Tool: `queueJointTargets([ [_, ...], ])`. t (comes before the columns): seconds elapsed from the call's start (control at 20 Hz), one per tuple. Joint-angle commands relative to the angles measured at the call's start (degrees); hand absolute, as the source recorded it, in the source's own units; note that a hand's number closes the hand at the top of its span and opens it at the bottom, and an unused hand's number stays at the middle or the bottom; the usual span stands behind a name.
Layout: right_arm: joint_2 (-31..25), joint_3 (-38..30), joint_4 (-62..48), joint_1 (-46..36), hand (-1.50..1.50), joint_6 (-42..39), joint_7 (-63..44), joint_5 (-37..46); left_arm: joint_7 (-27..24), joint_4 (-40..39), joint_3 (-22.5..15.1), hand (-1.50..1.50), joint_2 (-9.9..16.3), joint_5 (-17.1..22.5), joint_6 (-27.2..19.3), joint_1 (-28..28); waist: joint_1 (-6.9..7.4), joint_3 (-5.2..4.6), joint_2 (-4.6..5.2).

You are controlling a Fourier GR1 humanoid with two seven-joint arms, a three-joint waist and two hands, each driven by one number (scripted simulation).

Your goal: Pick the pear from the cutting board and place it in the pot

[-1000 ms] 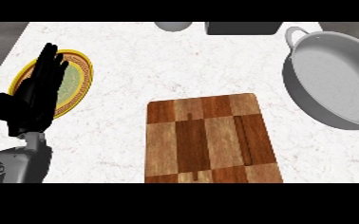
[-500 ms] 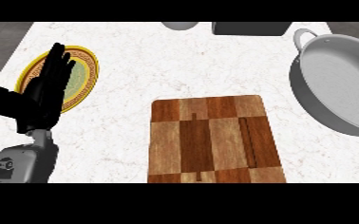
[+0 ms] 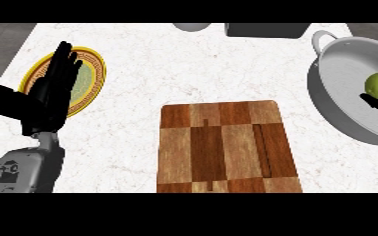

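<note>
A green pear (image 3: 372,84) shows at the view's right edge, inside the outline of the grey pot (image 3: 332,107). A small black part of my right hand (image 3: 367,99) touches the pear just below it; the rest of that hand is cut off by the edge. The wooden cutting board (image 3: 225,150) lies bare at the centre, to the left of the pot. My left hand (image 3: 52,92) rests open at the far left, fingers up, over a yellow plate.
The yellow-rimmed plate (image 3: 90,75) lies at the left under my left hand. A grey bowl (image 3: 192,26) and a dark box (image 3: 267,29) stand at the counter's back edge. The pot's handle (image 3: 322,37) points toward the back.
The scene has slid right in the view, so slightly less of the pot shows. The pear and a bit of my right hand have come into sight at the right edge. The left hand holds its pose.
</note>
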State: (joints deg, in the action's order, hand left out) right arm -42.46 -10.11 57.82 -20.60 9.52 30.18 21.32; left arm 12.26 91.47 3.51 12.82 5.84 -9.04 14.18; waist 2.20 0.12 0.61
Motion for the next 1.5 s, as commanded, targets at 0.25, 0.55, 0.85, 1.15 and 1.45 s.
queueJointTargets([
  [0.25,3.28,1.3,-27.5,-12.87,-1.5,-5.22,3.85,3.06,-0.62,1.35,-0.18,0.0,-0.47,-0.44,0.44,-1.81,0.69,0.07,0.32],
  [0.55,4.74,0.42,-36.28,-18.38,-1.5,-16.22,10.92,0.63,0.52,1.43,0.89,0.0,-0.15,0.83,0.94,-0.19,1.12,0.15,0.51],
  [0.85,4.16,-7.92,-40.32,-21.37,-1.5,-26.62,14.91,-8.85,2.65,2.06,0.54,0.0,-0.13,-0.66,-0.54,1.14,-0.11,0.14,0.17],
  [1.15,-3.32,-13.23,-46.19,-22.25,-1.5,-37.98,14.8,-13.72,1.48,-0.04,3.03,0.0,1.44,1.45,1.76,1.45,-0.44,0.12,0.37],
  [1.45,-9.66,-14.23,-48.16,-19.62,-1.5,-43.58,15.75,-14.32,1.95,4.06,0.52,0.0,-0.4,0.17,1.02,-2.43,0.63,0.32,0.59],
])
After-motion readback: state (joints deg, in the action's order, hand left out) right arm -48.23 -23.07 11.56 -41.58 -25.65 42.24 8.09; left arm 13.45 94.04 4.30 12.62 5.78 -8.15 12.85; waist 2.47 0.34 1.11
